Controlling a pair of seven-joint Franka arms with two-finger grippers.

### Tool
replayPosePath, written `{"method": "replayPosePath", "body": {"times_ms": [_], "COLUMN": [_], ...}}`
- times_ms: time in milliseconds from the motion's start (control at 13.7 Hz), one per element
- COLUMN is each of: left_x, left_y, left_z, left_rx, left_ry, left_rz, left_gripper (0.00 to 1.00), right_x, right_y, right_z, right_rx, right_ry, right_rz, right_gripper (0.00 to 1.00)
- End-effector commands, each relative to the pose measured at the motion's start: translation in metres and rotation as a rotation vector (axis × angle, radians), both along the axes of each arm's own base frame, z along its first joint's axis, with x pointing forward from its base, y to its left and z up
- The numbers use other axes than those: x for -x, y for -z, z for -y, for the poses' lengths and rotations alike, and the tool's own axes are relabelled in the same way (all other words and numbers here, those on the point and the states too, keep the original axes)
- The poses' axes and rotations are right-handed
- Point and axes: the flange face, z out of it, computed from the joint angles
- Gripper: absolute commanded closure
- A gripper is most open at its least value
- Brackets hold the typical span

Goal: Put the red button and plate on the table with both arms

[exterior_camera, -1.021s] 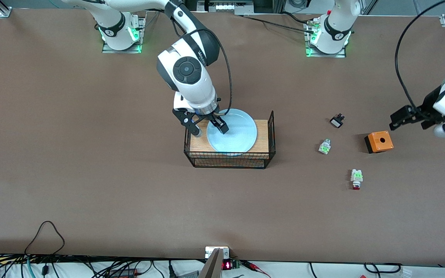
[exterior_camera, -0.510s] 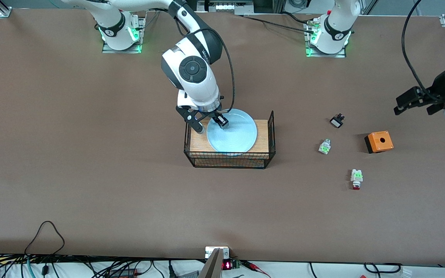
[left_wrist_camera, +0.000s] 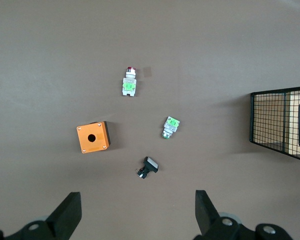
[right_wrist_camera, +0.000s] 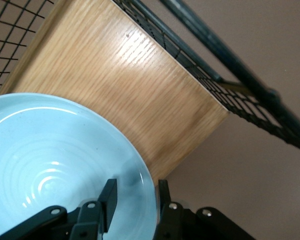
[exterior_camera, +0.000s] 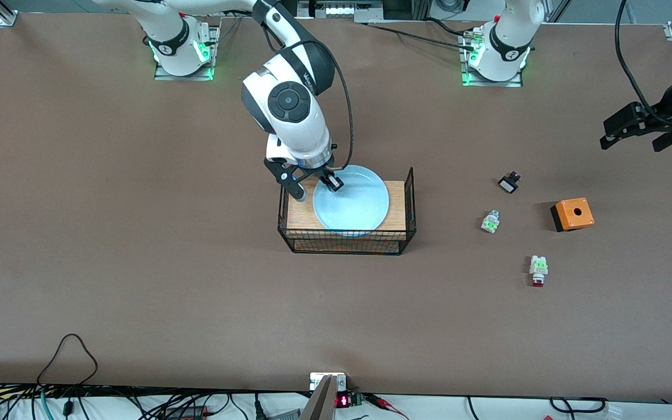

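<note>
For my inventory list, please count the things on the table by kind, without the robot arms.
Plates: 1, the plate
Racks: 1, the rack under it
Button parts: 3, the red button, the green part, the black part
Boxes: 1, the orange box
Total: 6

Arms: two, white, one gripper each — right gripper (exterior_camera: 311,189), left gripper (exterior_camera: 633,131)
Plate (exterior_camera: 352,207): one, light blue
Board (exterior_camera: 300,214): one, wooden, with wire-mesh sides
Red button (exterior_camera: 538,270): one
White-green part (exterior_camera: 490,221): one, no red cap
Black part (exterior_camera: 508,184): one, small
Orange box (exterior_camera: 572,214): one, with one hole
Counter (exterior_camera: 137,233): one, brown
</note>
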Motion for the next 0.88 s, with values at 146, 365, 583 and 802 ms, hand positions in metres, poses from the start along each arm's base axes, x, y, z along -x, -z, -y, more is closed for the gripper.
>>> {"method": "replayPosePath", "body": {"times_ms": [146, 365, 583, 802], "left_x": [0.003, 0.001, 0.007, 0.007], "left_y": [-0.005, -0.009, -0.022, -0.020], "left_z": [-0.005, -0.002, 0.007, 0.012], "left_rx": [-0.026, -0.023, -0.030, -0.025], "left_ry": [0.024, 0.023, 0.035, 0.051], "left_rz": [0.005, 0.030, 0.051, 0.045], "left_gripper": [0.00, 0.00, 0.00, 0.00], "right_x": [0.005, 0.006, 0.006, 0.006], "right_y": [-0.007, -0.007, -0.014, -0.064], "right_z": [0.000, -0.001, -0.001, 0.007], "right_rx": [0.013, 0.013, 0.006, -0.037], "right_ry": [0.011, 0.008, -0.008, -0.003], "right_rz": [0.004, 0.005, 0.015, 0.056], "right_gripper": [0.86, 0.99, 1.00, 1.00]}}
